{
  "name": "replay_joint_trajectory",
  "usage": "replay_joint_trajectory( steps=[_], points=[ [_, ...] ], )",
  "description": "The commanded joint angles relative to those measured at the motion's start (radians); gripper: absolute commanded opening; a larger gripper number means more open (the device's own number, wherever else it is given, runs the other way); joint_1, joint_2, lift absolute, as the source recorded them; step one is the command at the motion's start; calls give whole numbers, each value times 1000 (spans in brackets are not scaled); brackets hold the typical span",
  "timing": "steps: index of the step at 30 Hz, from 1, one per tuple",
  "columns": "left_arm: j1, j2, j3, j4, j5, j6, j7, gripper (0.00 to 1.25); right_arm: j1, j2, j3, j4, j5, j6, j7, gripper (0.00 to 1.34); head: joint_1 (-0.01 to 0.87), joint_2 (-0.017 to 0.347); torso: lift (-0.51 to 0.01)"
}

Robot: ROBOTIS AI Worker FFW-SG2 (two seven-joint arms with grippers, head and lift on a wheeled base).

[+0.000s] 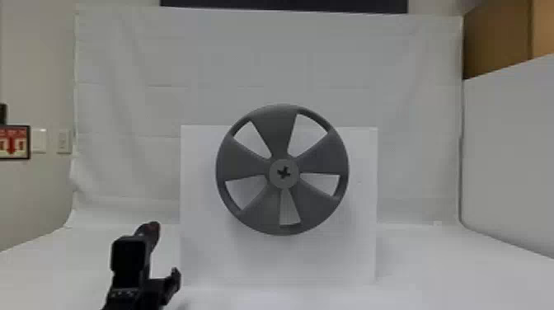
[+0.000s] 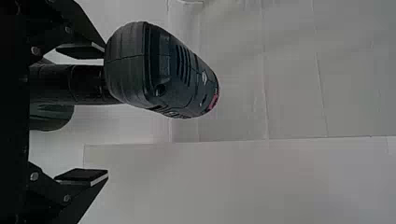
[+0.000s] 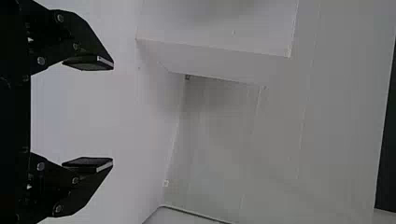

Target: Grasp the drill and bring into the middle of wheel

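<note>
At the lower left of the head view is my left gripper [image 1: 168, 283], with the drill [image 1: 150, 233] just beyond it. The left wrist view has the left gripper [image 2: 105, 113] with its fingers wide apart. The handle of the drill [image 2: 161, 70] lies between them, closer to the upper finger and well away from the lower one. The grey wheel [image 1: 284, 210], a five-spoked disc with a round hub, stands upright at the centre. My right gripper [image 3: 113, 115] is open and holds nothing.
Behind the wheel stands a white panel [image 1: 206, 255] on the white table [image 1: 433, 272]. A white cloth [image 1: 123, 103] hangs at the back. A white partition [image 1: 511, 156] rises at the right, with a brown box [image 1: 496, 41] above it.
</note>
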Motion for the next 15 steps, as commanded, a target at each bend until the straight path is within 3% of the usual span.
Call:
replay_joint_trajectory(
  steps=[1,8,15],
  points=[
    [5,0,-5,0,10,-1,20,551,1,1,-2,0,0,0,0,813,0,0,-406],
    [7,0,-11,0,12,2,37,509,3,1,0,0,-2,0,0,813,0,0,-406],
    [10,1,-17,0,22,4,70,318,3,1,0,0,-2,0,0,813,0,0,-406]
  ],
)
